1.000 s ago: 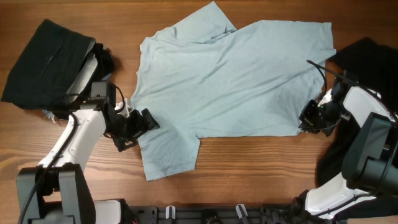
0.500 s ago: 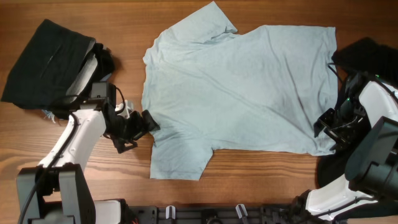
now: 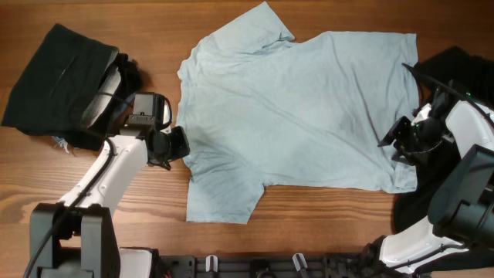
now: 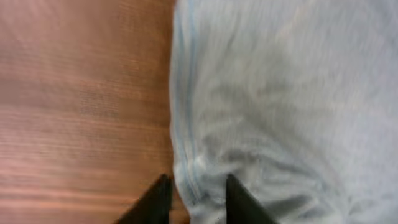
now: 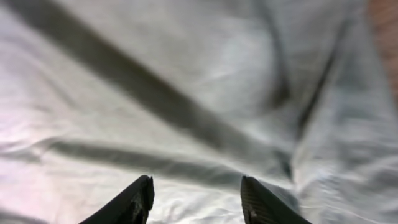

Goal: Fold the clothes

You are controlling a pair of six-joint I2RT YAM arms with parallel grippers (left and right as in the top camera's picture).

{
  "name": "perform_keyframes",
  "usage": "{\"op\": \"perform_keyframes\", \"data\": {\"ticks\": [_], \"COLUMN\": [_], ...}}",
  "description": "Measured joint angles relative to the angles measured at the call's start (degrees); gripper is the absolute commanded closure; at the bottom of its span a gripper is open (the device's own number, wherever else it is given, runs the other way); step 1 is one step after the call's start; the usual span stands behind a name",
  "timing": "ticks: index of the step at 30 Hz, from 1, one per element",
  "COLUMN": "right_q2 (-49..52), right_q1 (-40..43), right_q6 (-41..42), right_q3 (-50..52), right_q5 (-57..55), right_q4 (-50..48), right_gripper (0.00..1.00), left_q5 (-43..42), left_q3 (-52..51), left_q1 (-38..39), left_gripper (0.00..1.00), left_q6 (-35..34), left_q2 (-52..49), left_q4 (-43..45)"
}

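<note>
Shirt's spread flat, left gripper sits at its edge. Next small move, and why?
Probably close the left gripper on the T-shirt hem. Its jaws stand apart astride the shirt's edge with fabric bunched between them, so a grip looks ready. The right gripper hangs open over the opposite side, holding nothing, and likely needs its own grip afterwards.

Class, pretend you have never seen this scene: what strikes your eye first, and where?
A pale sky-blue T-shirt lies spread across the middle of the wooden table, the left gripper at its left edge, the right gripper over its right hem. A black garment lies heaped far left, a second black garment at the right edge.
</note>
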State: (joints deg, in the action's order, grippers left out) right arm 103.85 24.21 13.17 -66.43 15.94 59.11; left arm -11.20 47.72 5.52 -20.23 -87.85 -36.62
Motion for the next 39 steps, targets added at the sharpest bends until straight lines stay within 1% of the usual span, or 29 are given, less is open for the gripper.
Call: {"op": "perform_keyframes", "data": {"ticks": [2, 3, 4, 5, 7, 8, 11, 15, 18, 20, 21, 23, 27, 29, 31, 32, 33, 36, 37, 38, 39], "right_q2": [0.00, 0.00, 0.00, 0.00, 0.00, 0.00, 0.00, 0.00, 0.00, 0.00, 0.00, 0.00, 0.00, 0.00, 0.00, 0.00, 0.00, 0.00, 0.00, 0.00, -0.02], "right_q1": [0.00, 0.00, 0.00, 0.00, 0.00, 0.00, 0.00, 0.00, 0.00, 0.00, 0.00, 0.00, 0.00, 0.00, 0.00, 0.00, 0.00, 0.00, 0.00, 0.00, 0.00], "right_q6": [-0.72, -1.01, -1.33, -1.51, -1.55, -1.55, -1.55, -1.49, -1.46, -1.27, -0.94, -0.59, -0.22, -0.17, -0.11, -0.02, 0.00, 0.04, 0.20, 0.17, -0.11], "right_q3": [0.00, -0.02, -0.02, -0.04, -0.04, -0.04, -0.04, -0.04, -0.04, -0.04, -0.04, -0.04, -0.04, -0.04, -0.04, -0.04, -0.04, -0.04, -0.04, -0.04, -0.04], "right_q5": [1.20, 1.73, 2.08, 2.38, 2.71, 2.84, 3.13, 3.19, 3.30, 3.34, 3.37, 3.50, 4.44, 4.66, 4.68, 4.68, 4.70, 4.63, 4.55, 4.50, 4.46], "right_q4": [-0.02, -0.02, -0.02, -0.07, -0.22, -0.59, -1.03, -1.44, -1.66, -1.86, -2.01, -2.27, -2.64, -2.67, -2.73, -2.93, -3.02, -3.50, -3.93, -4.48, -5.03], "right_gripper": [0.47, 0.44, 0.43, 0.43, 0.43, 0.42, 0.42, 0.42, 0.42, 0.42, 0.42, 0.42, 0.42, 0.42, 0.41, 0.39, 0.37, 0.36, 0.36, 0.36, 0.36], "left_q5": [-2.73, -4.57, -6.16, -7.98, -9.44, -9.79, -10.78, -11.04, -11.17, -11.39, -11.72, -13.18, -16.85, -18.12, -18.99, -19.58, -20.02, -20.06, -19.52, -18.45, -17.29], "left_q3": [0.00, -0.02, -0.07, -0.11, -0.35, -0.48, -2.91, -8.04, -9.07, -9.53, -9.88, -10.38, -10.67, -10.73, -10.71, -10.45, -9.55, -3.89, -0.48, 2.32, 4.48], "left_q1": [0.00, 0.02, 0.15, 0.50, 1.81, 2.36, 5.66, 6.93, 6.91, 6.93, 6.99, 8.00, 12.70, 15.12, 15.96, 15.72, 14.97, 11.54, 9.66, 7.82, 6.45], "left_gripper": [0.45, 0.32, 0.25, 0.21, 0.20, 0.23, 0.28, 0.43, 0.67, 0.86, 0.94, 0.96, 0.96, 0.96, 0.94, 0.88, 0.85, 0.78, 0.78, 0.80, 0.85], "left_q6": [-0.07, 0.15, 0.11, -0.15, -0.33, -0.22, -0.92, -4.17, -6.73, -9.18, -10.05, -11.28, -13.60, -14.45, -14.82, -14.82, -14.53, -12.15, -11.43, -10.58, -9.84], "left_q2": [0.00, 0.00, 0.00, 0.00, 0.00, 0.00, -0.02, 0.11, 0.72, 0.72, 0.68, 0.42, 0.28, 0.26, 0.28, 0.28, 0.28, 0.44, 0.46, 0.55, 0.68], "left_q4": [-3.43, -6.19, -8.59, -11.63, -14.21, -14.38, -12.68, -7.82, -5.55, -4.74, -4.44, -4.96, -10.51, -12.28, -12.46, -12.68, -13.18, -16.09, -16.76, -16.81, -16.55]}}
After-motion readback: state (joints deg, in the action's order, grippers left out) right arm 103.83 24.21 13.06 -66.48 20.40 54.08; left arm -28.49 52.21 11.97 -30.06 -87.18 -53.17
